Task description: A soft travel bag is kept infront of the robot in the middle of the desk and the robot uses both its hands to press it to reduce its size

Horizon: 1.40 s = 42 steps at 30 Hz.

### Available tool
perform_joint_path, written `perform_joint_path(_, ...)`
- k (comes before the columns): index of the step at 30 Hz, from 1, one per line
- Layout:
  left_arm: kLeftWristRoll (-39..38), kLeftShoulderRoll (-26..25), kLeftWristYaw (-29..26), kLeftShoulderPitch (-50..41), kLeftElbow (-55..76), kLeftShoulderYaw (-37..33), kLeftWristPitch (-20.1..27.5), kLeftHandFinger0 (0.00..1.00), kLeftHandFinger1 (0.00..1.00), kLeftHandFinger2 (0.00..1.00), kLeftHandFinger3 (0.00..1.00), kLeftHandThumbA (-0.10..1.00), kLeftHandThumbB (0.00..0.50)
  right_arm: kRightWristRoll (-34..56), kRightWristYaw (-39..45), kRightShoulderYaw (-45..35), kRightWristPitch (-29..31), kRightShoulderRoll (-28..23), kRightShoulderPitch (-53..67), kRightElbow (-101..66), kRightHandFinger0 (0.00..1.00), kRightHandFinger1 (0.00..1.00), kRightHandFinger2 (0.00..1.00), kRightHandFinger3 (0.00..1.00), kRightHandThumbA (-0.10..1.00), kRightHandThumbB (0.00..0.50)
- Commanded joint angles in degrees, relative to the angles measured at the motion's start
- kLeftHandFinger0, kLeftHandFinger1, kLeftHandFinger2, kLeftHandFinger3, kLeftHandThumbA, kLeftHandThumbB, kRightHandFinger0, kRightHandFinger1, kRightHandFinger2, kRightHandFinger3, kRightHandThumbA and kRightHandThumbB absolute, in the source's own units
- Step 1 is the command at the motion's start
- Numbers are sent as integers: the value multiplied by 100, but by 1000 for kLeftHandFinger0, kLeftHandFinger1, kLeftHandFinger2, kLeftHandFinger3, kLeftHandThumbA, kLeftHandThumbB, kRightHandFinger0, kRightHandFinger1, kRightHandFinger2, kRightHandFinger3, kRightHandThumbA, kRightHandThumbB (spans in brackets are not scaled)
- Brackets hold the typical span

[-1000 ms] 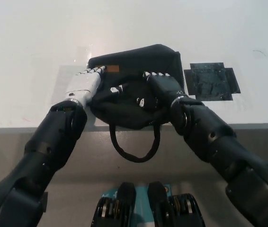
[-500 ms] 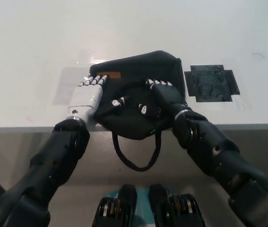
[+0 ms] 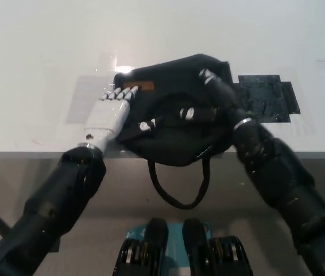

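A soft black travel bag (image 3: 168,118) with a small orange label lies at the near edge of the white desk (image 3: 47,52), its strap loop (image 3: 177,187) hanging over the edge. My white left hand (image 3: 112,110) lies flat against the bag's left side, fingers spread and pointing away from me. My black right hand (image 3: 217,95) is lifting off the bag's right top, fingers stretched out over the fabric. Neither hand grips anything. The bag looks squashed and low between them.
A dark square patch (image 3: 266,98) is stuck on the desk just right of the bag, partly behind my right arm. The desk's front edge (image 3: 24,153) runs across the picture below the bag.
My right hand has lifted off the bag, moving up and to the right in the picture. The left hand stays on the left side. The whole picture has shifted slightly.
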<state>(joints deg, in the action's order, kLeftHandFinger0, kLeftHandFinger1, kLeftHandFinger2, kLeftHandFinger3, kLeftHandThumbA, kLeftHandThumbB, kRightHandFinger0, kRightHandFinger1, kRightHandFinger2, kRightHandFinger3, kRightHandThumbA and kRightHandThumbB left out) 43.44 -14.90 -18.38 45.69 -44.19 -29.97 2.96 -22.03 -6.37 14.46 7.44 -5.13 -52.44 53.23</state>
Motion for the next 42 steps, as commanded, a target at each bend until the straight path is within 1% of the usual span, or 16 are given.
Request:
perform_joint_path(1, -238, -318, 1038, 456, 1558, 374, -419, 1000, 1000, 1000, 1000, 1000, 228, 1082, 770, -728, -690, -216, -70, -2175, 1000, 1000, 1000, 1000, 1000, 302)
perform_joint_path(3, -302, -374, 1160, 584, 1941, 524, -509, 1000, 1000, 1000, 1000, 1000, 248, 1183, 804, -844, -812, -221, -124, -2669, 1000, 1000, 1000, 1000, 1000, 305)
perform_joint_path(5, -413, -394, 1341, 755, 2422, 743, -671, 1000, 1000, 1000, 1000, 1000, 247, 1361, 957, -942, -954, -244, -188, -3230, 1000, 1000, 1000, 1000, 1000, 262)
perform_joint_path(6, -445, -452, 1334, 874, 2607, 820, -545, 1000, 1000, 1000, 1000, 1000, 215, 1181, 921, -926, -1156, -271, -218, -3542, 1000, 1000, 1000, 1000, 1000, 277)
perform_joint_path(10, -558, -543, 1632, 1228, 3067, 1072, -702, 1000, 1000, 1000, 1000, 1000, 240, 1165, 904, -1055, -1611, -230, -312, -4153, 1000, 1000, 1000, 1000, 1000, 323)
perform_joint_path(18, -1613, -507, 2311, 1238, 4546, 2002, -1423, 1000, 1000, 1000, 1000, 1000, 301, 1293, 1112, -1207, -2081, -287, 85, -5508, 1000, 1000, 1000, 1000, 1000, 249)
perform_joint_path(21, -2015, -538, 2445, 1224, 4943, 2321, -1483, 1000, 1000, 1000, 1000, 1000, 285, 1420, 1164, -1275, -2350, -256, 221, -6327, 1000, 1000, 1000, 1000, 1000, 263)
perform_joint_path(24, -2471, -519, 2595, 1195, 5167, 2623, -1601, 1000, 1000, 1000, 1000, 1000, 337, 1502, 1230, -1314, -2561, -304, 252, -7002, 1000, 1000, 1000, 1000, 1000, 264)
perform_joint_path(26, -2615, -470, 2656, 1181, 5310, 2740, -1703, 1000, 1000, 1000, 1000, 1000, 340, 1532, 1232, -1345, -2574, -327, 275, -7196, 1000, 1000, 1000, 1000, 1000, 240)
perform_joint_path(30, -2981, -473, 2779, 660, 6376, 2982, -1897, 1000, 1000, 1000, 1000, 1000, 262, 2031, 1310, -1537, -2817, -425, 651, -8295, 1000, 1000, 1000, 1000, 1000, 255)
perform_joint_path(32, -3003, -469, 2838, 584, 6534, 3018, -1942, 1000, 1000, 1000, 1000, 1000, 259, 2033, 1323, -1546, -2878, -451, 706, -8441, 1000, 1000, 1000, 1000, 1000, 255)
perform_joint_path(34, -3634, -354, 2812, -102, 7595, 3168, -1998, 1000, 1000, 1000, 1000, 1000, 332, 2405, 1167, -1749, -2930, -410, 1270, -9496, 1000, 1000, 1000, 1000, 1000, 235)
perform_joint_path(36, -4257, -377, 2768, -661, 8358, 3213, -1866, 1000, 1000, 1000, 1000, 1000, 313, 2757, 1031, -1849, -3102, -386, 1726, -10315, 1000, 1000, 1000, 1000, 1000, 263)
perform_joint_path(39, -4535, -327, 2584, -1383, 9159, 3166, -1829, 1000, 1000, 1000, 1000, 1000, 306, 2756, 950, -1798, -2450, -521, 2374, -10766, 1000, 1000, 1000, 1000, 1000, 254)
perform_joint_path(40, -4523, -219, 2393, -1922, 9564, 3089, -1671, 1000, 1000, 1000, 1000, 1000, 307, 2883, 890, -1710, -1781, -540, 2876, -10766, 1000, 1000, 1000, 1000, 1000, 267)
perform_joint_path(42, -4432, -166, 2237, -2654, 9788, 2982, -1206, 1000, 1000, 1000, 1000, 1000, 279, 2937, 814, -1515, -1204, -365, 3528, -10766, 1000, 1000, 1000, 1000, 1000, 268)
